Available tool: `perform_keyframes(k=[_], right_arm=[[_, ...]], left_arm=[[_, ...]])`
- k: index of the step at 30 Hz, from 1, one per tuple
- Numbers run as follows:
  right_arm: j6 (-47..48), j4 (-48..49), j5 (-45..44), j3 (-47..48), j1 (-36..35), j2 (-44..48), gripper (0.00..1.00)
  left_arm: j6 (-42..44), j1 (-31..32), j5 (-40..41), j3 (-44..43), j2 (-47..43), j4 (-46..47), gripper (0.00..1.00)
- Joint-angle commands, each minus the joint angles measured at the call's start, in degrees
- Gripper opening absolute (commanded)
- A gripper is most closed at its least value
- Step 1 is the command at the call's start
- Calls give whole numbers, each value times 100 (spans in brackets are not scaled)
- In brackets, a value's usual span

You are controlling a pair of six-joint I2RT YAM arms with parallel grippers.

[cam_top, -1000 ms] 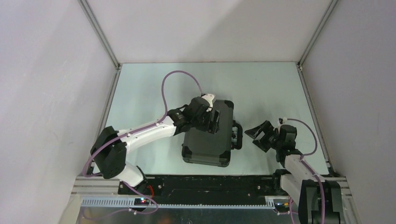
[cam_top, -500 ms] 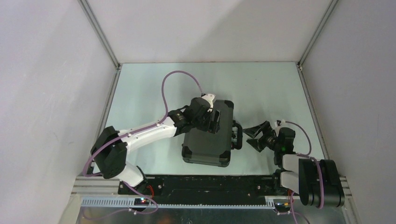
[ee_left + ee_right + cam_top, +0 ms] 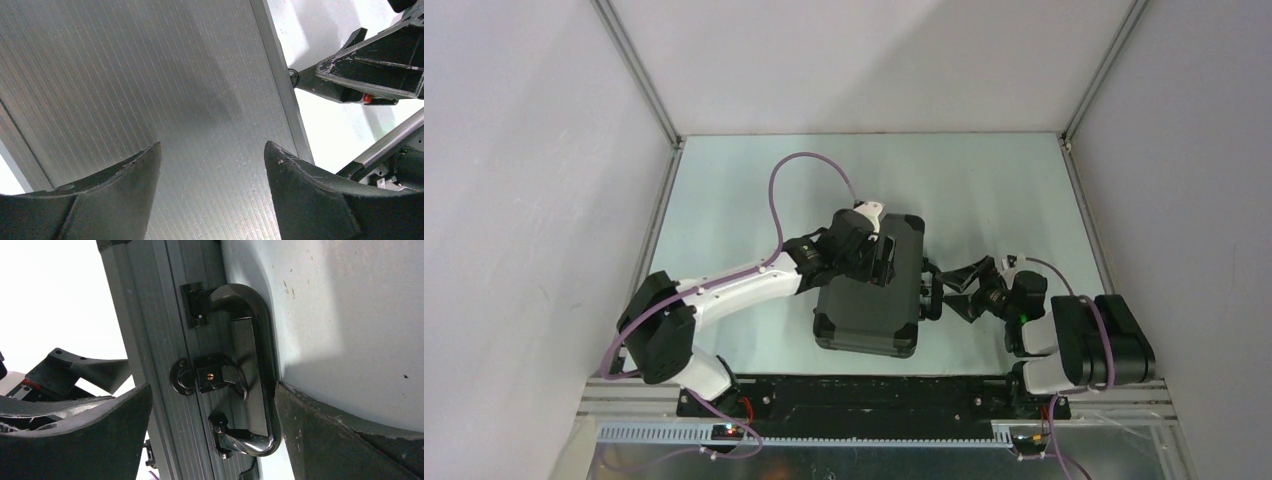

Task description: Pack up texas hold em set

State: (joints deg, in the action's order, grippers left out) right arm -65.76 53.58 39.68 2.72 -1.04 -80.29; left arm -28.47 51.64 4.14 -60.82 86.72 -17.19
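Lid's down! The black briefcase (image 3: pixel 869 300) lies flat at mid-frame on the tabletop (image 3: pixel 754 190), contents hidden. The left claw (image 3: pixel 882 258) hangs over the ribbed lid at the case's upper end, jaws apart, clamping nothing. The right claw (image 3: pixel 212 390) is in at the case's right edge, jaws spread wide either side of the handle (image 3: pixel 260 365) and centre latch (image 3: pixel 210 375). Loading looks done. Securing that latch seems the job left, though I can't tell whether it's caught.
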Motion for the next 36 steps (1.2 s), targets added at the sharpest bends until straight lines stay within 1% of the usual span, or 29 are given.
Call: perform_keyframes(k=[1,3,4,7,10,12,13,14,15,16,17,18,19,21,22,23,25,30,36], right_arm=[[-434,1227,191,61,-162,-456,97],[-595,1651,249,40,-181,-693,99],[-657,1955,277,33,-188,-853,99],[-855,2456,291,-18,-206,-1107,99],[-742,2389,147,-81,-197,-1086,99],[-511,1956,10,-76,-196,-830,99],[-400,1458,-117,-54,-202,-703,99],[-130,1144,-197,-15,-208,-339,99],[33,321,-395,28,-215,123,99],[433,-141,-538,154,-255,394,99],[639,-1285,-896,240,-291,1034,99],[1095,-1841,-1153,458,-397,1341,99],[1308,-2870,-1674,559,-459,1969,99],[1765,-3750,-2096,795,-543,2629,100],[1806,-3959,-2118,820,-482,2749,99],[1832,-4017,-2029,849,-390,2831,99],[1822,-3985,-1811,849,-325,2695,99],[1608,-3371,-1585,698,-406,2209,99],[1389,-3014,-1329,592,-421,2069,99]], left_arm=[[-67,22,33,268,139,-544,82],[-62,23,30,272,144,-547,81],[-58,24,27,272,144,-543,81],[-55,23,26,264,150,-542,81],[-57,24,-7,244,146,-539,81],[-50,25,-3,252,128,-540,82],[-47,25,2,258,127,-540,81],[-39,23,6,266,118,-544,82],[-32,24,7,271,117,-545,82],[-30,23,5,271,115,-548,82],[-26,22,7,279,112,-544,81],[-31,26,3,275,114,-543,82],[-35,23,1,286,120,-541,82],[-40,24,7,285,146,-538,82],[-38,23,7,283,149,-537,82],[-36,22,-3,277,165,-537,81],[-36,28,0,266,169,-537,81],[-40,22,20,297,135,-538,81],[-58,25,10,328,120,-535,81]])
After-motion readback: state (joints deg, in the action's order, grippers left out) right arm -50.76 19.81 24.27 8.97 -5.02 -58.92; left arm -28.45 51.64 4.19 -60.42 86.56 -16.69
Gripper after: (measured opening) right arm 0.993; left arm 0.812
